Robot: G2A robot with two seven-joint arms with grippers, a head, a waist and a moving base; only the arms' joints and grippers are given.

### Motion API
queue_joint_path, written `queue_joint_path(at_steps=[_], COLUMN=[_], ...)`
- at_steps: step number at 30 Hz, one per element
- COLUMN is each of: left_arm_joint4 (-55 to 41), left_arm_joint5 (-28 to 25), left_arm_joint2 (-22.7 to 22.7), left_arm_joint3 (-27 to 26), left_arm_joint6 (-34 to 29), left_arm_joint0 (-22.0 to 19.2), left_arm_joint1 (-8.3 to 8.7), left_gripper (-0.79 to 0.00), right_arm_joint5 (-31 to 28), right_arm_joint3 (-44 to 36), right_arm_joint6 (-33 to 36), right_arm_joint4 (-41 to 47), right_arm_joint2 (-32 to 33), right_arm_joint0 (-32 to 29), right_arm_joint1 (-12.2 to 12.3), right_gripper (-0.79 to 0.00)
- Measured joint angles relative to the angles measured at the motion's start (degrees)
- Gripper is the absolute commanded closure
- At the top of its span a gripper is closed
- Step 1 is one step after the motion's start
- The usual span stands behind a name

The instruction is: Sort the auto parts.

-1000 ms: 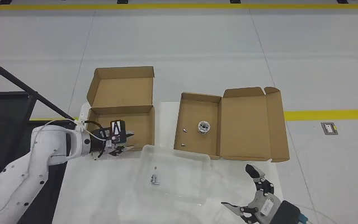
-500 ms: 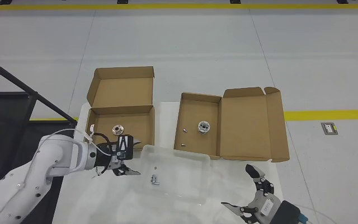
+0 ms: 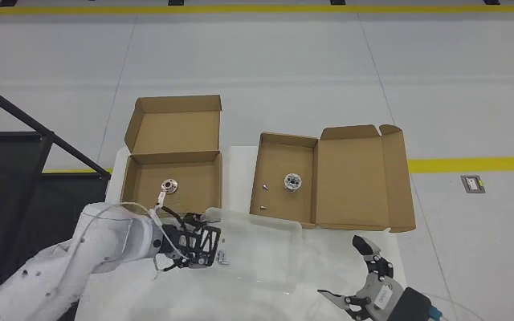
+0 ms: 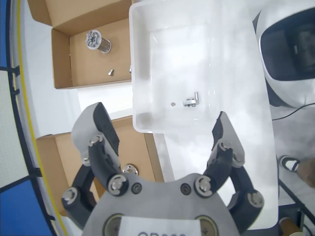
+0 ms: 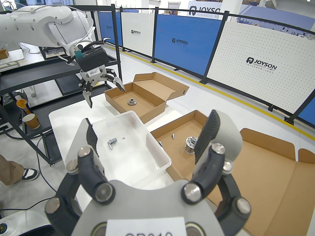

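- Bracket [image 4: 191, 101] lies unpicked in the clear bin [image 4: 137, 50].
- Left gripper [image 4: 160, 115] hovers near it, fingers spread; next it should probably descend and pinch it.
- Right gripper [image 5: 151, 121]: fingers spread, empty.

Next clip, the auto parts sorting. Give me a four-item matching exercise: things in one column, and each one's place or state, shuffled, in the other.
Things:
1. flanged hub
2. small metal bracket
3. finned round part
4. left gripper

Place or state:
A. in the clear plastic bin
B. open, holding nothing
C. in the left cardboard box
D. in the right cardboard box, near two screws

Pairs: 1-C, 2-A, 3-D, 4-B.
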Motion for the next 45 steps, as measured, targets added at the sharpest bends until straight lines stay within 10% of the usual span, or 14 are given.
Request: queue_joint_path(at_steps=[9,16,31,37,45], left_arm_joint4=[17.9,30.8,35.3,40.4,56.4], left_arm_joint5=[0.0,0.0,0.2,0.1,0.0], left_arm_joint2=[20.7,36.1,35.9,35.9,35.9], left_arm_joint3=[2.4,8.7,10.8,12.8,20.6], left_arm_joint6=[6.4,18.7,21.9,27.0,41.7], left_arm_joint0=[-16.2,-28.3,-27.1,-25.7,-23.8], left_arm_joint1=[-1.7,-6.9,-8.82,-10.55,-15.29], left_gripper=[-0.785,-0.785,-0.785,-0.536,-0.653], right_arm_joint5=[0.0,0.0,0.0,0.0,0.0], right_arm_joint3=[0.0,0.0,0.0,0.0,0.0], right_arm_joint6=[0.0,0.0,0.0,0.0,0.0], right_arm_joint4=[0.0,0.0,0.0,0.0,0.0], right_arm_joint2=[0.0,0.0,0.0,0.0,0.0], right_arm_joint0=[0.0,0.0,0.0,0.0,0.0], right_arm_joint1=[0.0,0.0,0.0,0.0,0.0], right_gripper=[-0.785,-0.785,-0.785,-0.785,-0.785])
